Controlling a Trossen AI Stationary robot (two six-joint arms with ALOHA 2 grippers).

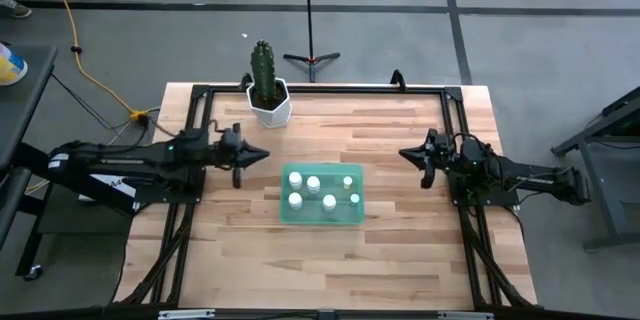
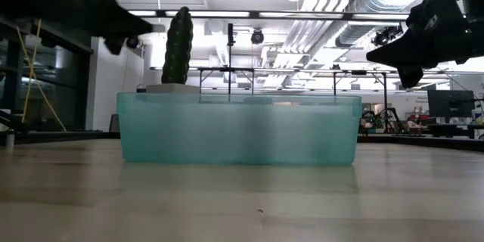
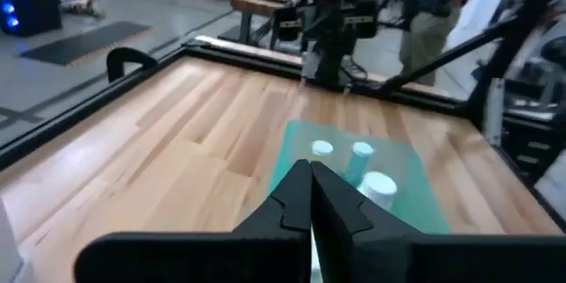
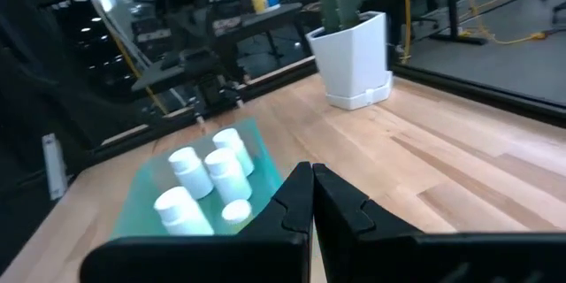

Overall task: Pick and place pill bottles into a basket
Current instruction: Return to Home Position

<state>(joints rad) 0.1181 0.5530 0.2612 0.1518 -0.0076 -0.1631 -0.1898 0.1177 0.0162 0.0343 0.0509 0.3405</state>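
The translucent green basket [image 1: 322,195] sits on the table's middle, and shows in the low view [image 2: 238,130]. Several white pill bottles [image 1: 312,184] stand inside it, one yellowish [image 1: 353,199]; they also show in the right wrist view [image 4: 205,179] and the left wrist view [image 3: 371,183]. My left gripper [image 1: 262,155] is shut and empty, hovering left of the basket. My right gripper [image 1: 404,152] is shut and empty, hovering right of the basket.
A white hexagonal pot with a green cactus [image 1: 267,85] stands at the table's far edge, left of centre. A black frame [image 1: 320,88] runs round the table top. A tripod stand [image 1: 311,57] is on the floor beyond.
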